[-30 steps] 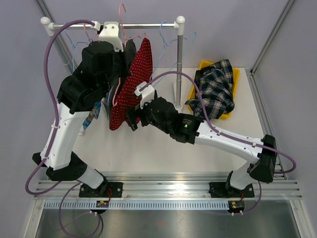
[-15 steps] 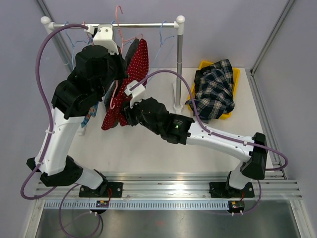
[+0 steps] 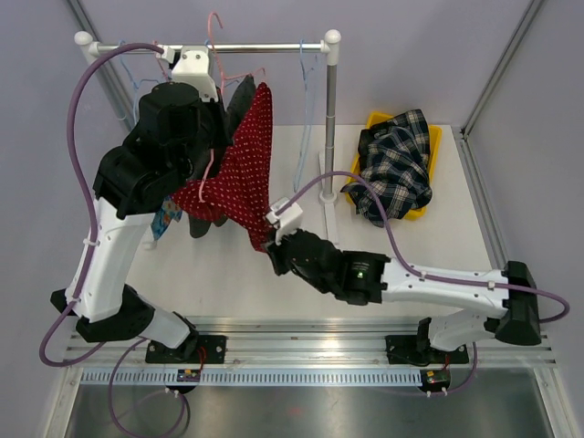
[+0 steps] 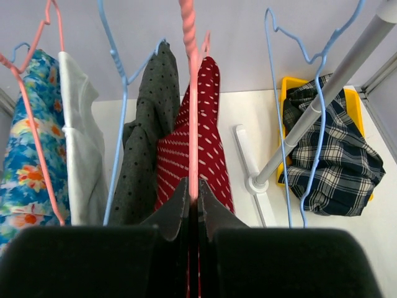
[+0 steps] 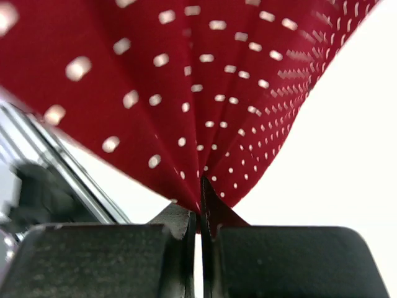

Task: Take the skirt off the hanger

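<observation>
skirt (image 3: 242, 169), red with white dots, hangs on the pink hanger (image 4: 191, 93) at the rack (image 3: 274, 44), its hem stretched toward our bases. our right gripper (image 5: 200, 208) pinches that hem and our left gripper (image 4: 193, 200) is clamped on the hanger's stem. we judge the pull-off is under way. next, draw the cloth free while the left holds firm.

Bright even light; right wrist close-up blurred, background overexposed.
</observation>
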